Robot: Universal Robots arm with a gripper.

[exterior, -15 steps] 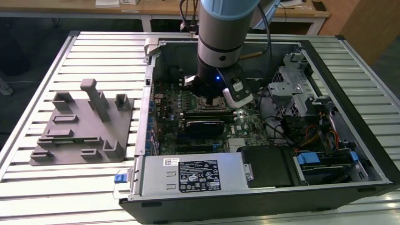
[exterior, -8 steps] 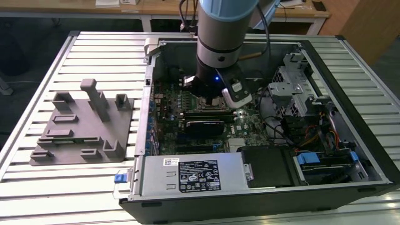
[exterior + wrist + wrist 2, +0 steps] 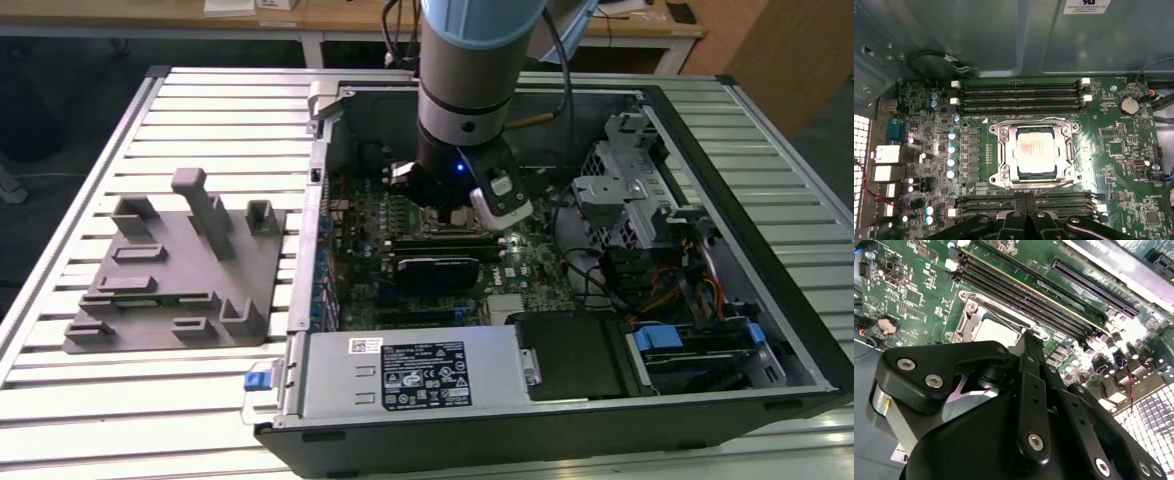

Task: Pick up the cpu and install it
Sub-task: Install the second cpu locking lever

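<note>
One arm (image 3: pixel 461 70) reaches straight down into the open computer case (image 3: pixel 561 420), its blue-and-silver wrist upright over the green circuit board (image 3: pixel 534 265). The gripper (image 3: pixel 1025 197) hangs just above the board with its two black fingers (image 3: pixel 1019 200) pressed together, nothing between them. The cpu (image 3: pixel 1037 151), a small flat square with a pale silvery metal top, lies seated in the socket frame (image 3: pixel 1003 150), a shiny metal surround with screws at its corners; the fingertips sit just beside the socket, apart from the chip. In the second wrist view the chip (image 3: pixel 996 332) shows pale beyond the matte black finger links (image 3: pixel 1031 390). Long black memory slots (image 3: pixel 1019 95) run along both sides of the socket. On the exterior view's left, well apart from the case, a grey moulded fixture (image 3: pixel 174 270) with upright pegs rests on the ribbed aluminium table (image 3: pixel 80 400).
</note>
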